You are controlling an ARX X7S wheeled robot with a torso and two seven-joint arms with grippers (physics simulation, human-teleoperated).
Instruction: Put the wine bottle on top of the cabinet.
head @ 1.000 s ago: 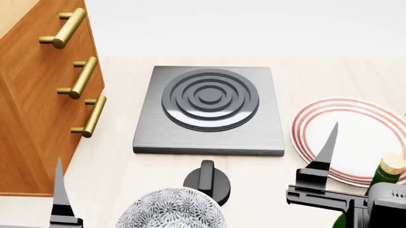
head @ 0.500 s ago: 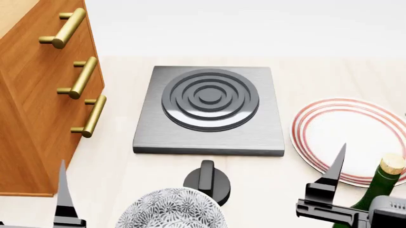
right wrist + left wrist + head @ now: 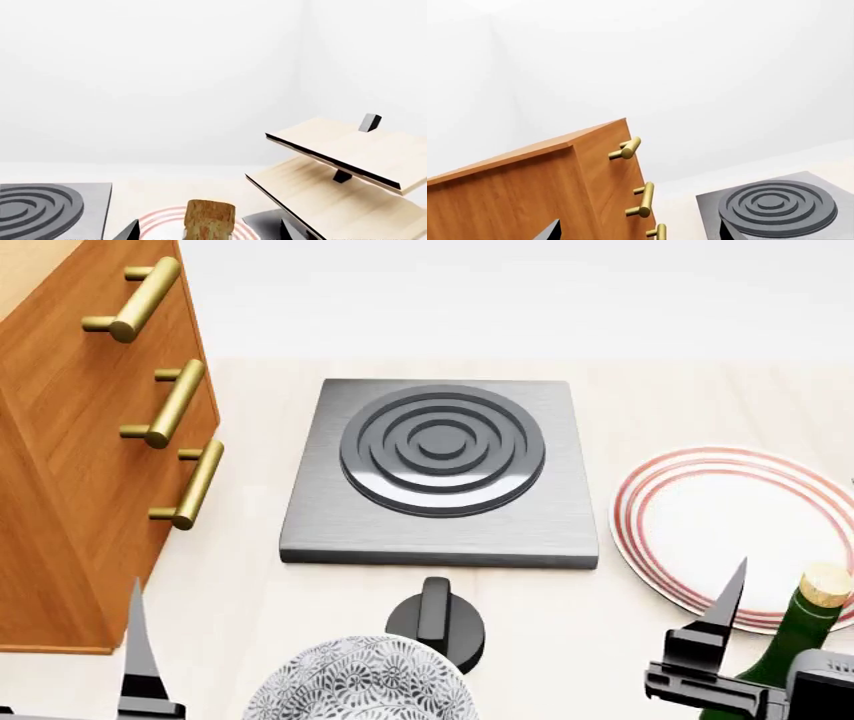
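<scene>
Beside striped plate [image 3: 727, 520], wine bottle [image 3: 798, 630]

wine bottle [image 3: 801, 625] body, label — cut off; bowl [image 3: 360, 680] too

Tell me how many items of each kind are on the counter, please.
Cabinet: 1
Stove burner plate: 1
Black knob: 1
Striped plate: 1
Patterned bowl: 1
Wine bottle: 1
Pale wooden rack: 1
Total: 7

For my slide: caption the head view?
Right end effector beside the corked wine bottle, cabinet at left.
</scene>
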